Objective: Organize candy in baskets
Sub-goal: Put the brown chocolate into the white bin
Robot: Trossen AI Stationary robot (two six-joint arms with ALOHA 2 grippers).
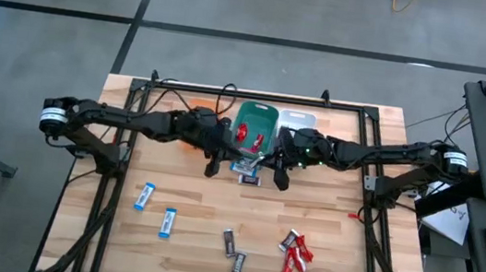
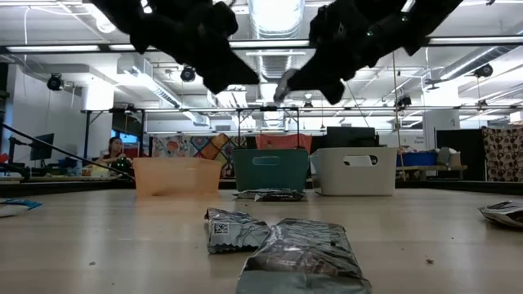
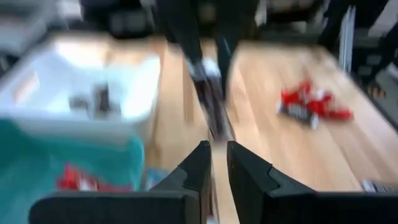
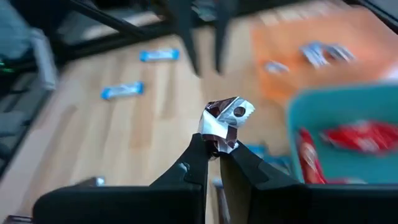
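Note:
Above the table's middle, in front of the baskets, my two grippers meet tip to tip. My right gripper (image 4: 214, 148) is shut on a dark-and-silver wrapped candy (image 4: 225, 119). My left gripper (image 3: 216, 158) faces it with a narrow gap between its fingers, just short of the candy's free end (image 3: 217, 124), with nothing between them. The orange basket (image 4: 292, 68) holds blue-and-white candy, the teal basket (image 1: 257, 112) red candy (image 1: 241, 134), the white basket (image 3: 134, 74) dark candy. More candy lies loose on the table. My right gripper pinches the candy's near end (image 4: 216, 142) between its two fingertips. The fingers come from the table's right, slanting a little down, and the candy runs on along them, past their tips. It is lifted clear, well above the table.
Loose on the near half of the table lie two blue-and-white bars (image 1: 145, 195), two dark bars (image 1: 228, 241) and a heap of red ones (image 1: 296, 252). A few more bars (image 1: 246, 172) lie just in front of the teal basket, under the grippers. A black frame edges the table.

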